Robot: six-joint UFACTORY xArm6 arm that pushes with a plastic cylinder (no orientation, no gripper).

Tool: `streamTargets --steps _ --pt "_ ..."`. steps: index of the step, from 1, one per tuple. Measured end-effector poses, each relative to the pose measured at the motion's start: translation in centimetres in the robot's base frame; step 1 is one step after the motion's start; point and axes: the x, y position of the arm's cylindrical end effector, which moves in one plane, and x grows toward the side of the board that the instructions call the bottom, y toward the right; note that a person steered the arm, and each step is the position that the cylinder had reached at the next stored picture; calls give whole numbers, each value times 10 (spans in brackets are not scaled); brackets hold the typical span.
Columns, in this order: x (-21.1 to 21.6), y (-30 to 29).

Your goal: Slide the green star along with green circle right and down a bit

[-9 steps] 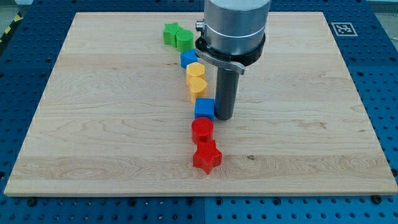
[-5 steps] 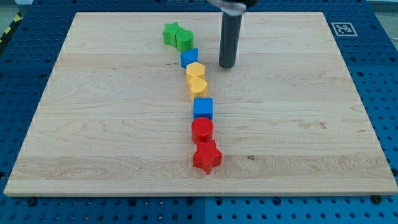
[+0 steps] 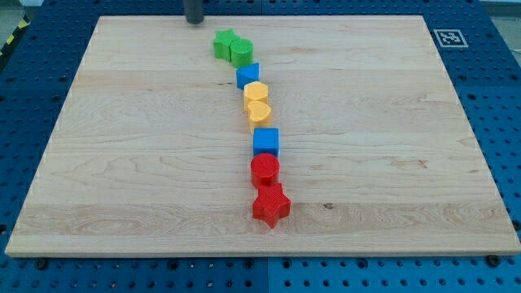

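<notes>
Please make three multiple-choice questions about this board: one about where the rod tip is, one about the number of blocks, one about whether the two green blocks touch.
1. Where is my tip?
A. beside the red star
B. at the view's top edge, up-left of the green star
C. between the yellow blocks

2. How many blocks lie on the board?
A. six
B. eight
C. ten

3. The green star and the green circle are
A. touching
B. far apart
C. stacked

Answers: 1 B, the tip stands apart from every block; 2 B, two each of green, blue, yellow, red; 3 A, no gap shows.
</notes>
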Motion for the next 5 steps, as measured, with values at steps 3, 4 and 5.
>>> streamTargets --steps 3,4,5 --pt "38 3" --pt "38 12" --pt "38 23"
